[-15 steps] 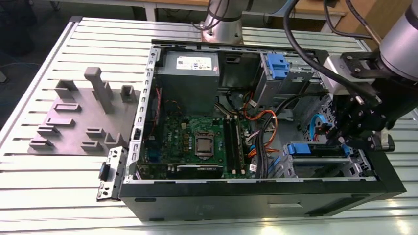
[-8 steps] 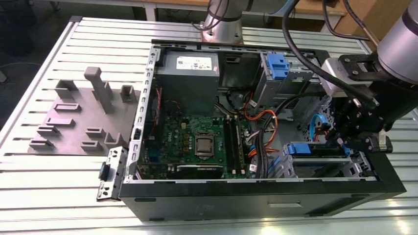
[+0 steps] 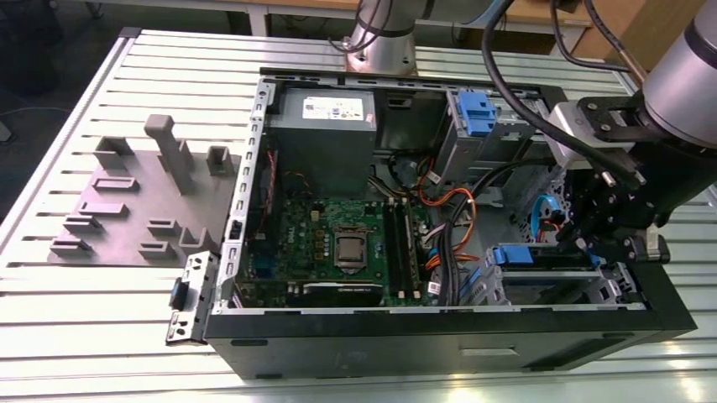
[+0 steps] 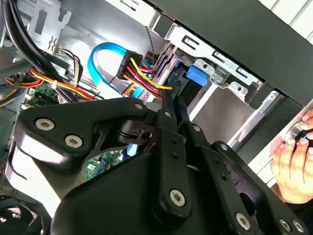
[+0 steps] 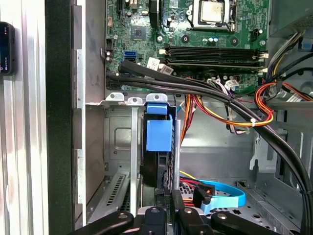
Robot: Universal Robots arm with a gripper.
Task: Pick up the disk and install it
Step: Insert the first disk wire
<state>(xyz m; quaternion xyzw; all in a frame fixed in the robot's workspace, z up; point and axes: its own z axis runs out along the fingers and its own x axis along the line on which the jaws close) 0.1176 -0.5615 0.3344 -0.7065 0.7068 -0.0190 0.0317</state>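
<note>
One disk (image 3: 526, 256) — seated in its bay — one end effector (image 3: 605, 243) beside.

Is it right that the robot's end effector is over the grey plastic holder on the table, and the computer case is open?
Not quite. The end effector is inside the open black computer case, at the blue-tabbed black disk in the drive bay, not over the grey slotted plastic holder. The exterior view shows this. The case is indeed open.
</note>
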